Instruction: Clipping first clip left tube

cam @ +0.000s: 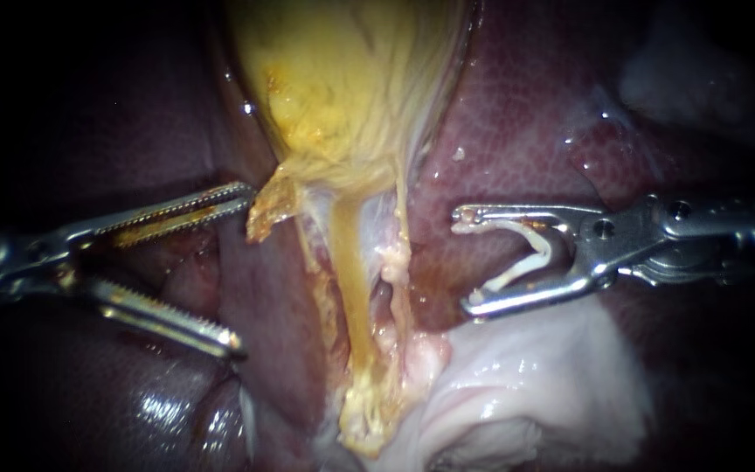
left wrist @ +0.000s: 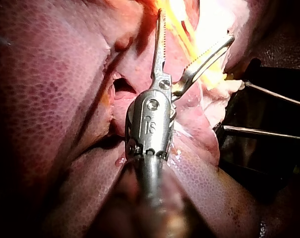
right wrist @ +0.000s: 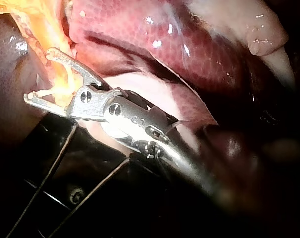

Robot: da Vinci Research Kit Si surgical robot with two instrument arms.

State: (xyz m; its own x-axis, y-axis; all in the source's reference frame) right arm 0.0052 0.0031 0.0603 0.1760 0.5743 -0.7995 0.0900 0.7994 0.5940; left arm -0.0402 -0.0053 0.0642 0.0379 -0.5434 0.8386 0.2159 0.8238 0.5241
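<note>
Lying level, left instrument point(cam: 243, 269) jaws spread; right instrument point(cam: 463, 260) jaws gripping a clip point(cam: 542, 252)

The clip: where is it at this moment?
In the endoscope view, the clip sits at the tip of the right instrument, to the right of the yellow tube and apart from it.

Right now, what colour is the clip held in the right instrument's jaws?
White; the clip shows best in the endoscope view.
</note>
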